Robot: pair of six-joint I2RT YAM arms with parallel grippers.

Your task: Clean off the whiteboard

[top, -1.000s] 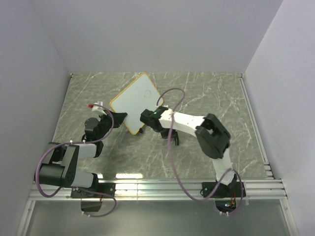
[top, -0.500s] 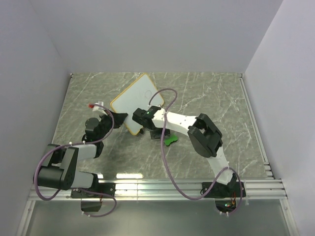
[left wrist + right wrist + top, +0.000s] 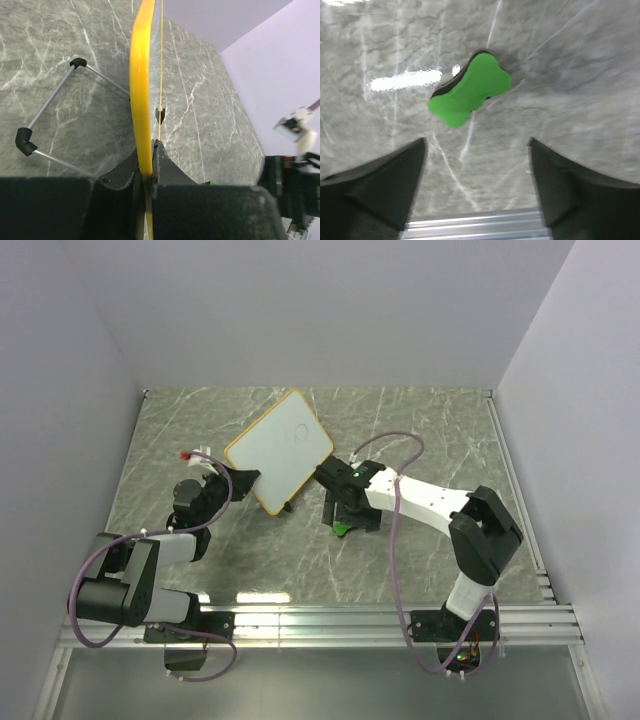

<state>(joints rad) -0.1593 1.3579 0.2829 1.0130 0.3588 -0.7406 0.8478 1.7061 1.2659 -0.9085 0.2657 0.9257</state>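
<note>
Left gripper (image 3: 150,161) clenched on the rounded, yellow-framed flat white whiteboard (image 3: 280,448)
Right gripper (image 3: 476,146) spread wide, empty, over green bow-tie eraser (image 3: 470,91) on veined marble tabletop (image 3: 430,430)

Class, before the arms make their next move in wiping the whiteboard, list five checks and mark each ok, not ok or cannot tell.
1. Grip of the left gripper on the whiteboard frame: ok, clamped.
2. Jaws of the right gripper apart: ok.
3. The green eraser free on the table, ahead of those jaws: ok.
4. Eraser in hand: not ok.
5. Board clean: not ok, a faint mark shows.
</note>
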